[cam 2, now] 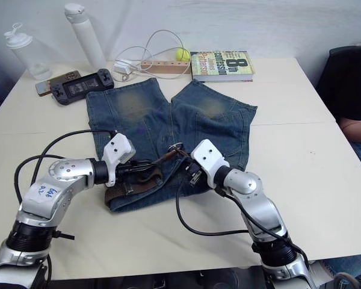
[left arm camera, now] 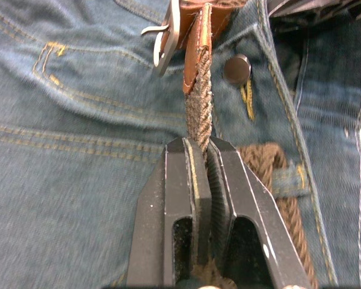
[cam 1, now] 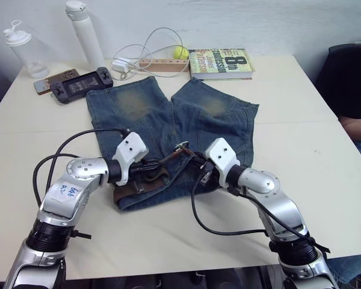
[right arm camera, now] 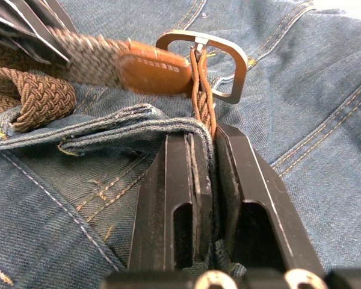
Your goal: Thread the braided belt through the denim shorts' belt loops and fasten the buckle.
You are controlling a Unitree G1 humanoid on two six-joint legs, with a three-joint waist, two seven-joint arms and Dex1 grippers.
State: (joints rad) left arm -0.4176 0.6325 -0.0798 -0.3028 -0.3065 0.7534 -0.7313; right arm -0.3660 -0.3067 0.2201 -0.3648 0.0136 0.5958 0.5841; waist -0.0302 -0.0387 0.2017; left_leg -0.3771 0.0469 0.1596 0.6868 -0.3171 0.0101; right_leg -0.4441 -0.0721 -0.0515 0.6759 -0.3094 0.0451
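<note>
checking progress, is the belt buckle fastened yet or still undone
Undone. The buckle has only a thin strand through its frame; the braided belt is pinched in the left gripper.

Bright, even, diffuse lighting from overhead across the white table (cam 1: 325, 174); only soft, faint shadows under both arms and along the edge of the denim shorts (cam 1: 144, 114); mild sheen on the white bottle (cam 1: 84, 30); wrist close-ups dimmer; sharp on the denim weave, slightly blurred on the buckle (left arm camera: 166, 33) and braided belt (right arm camera: 84, 57) near frame edges.
</note>
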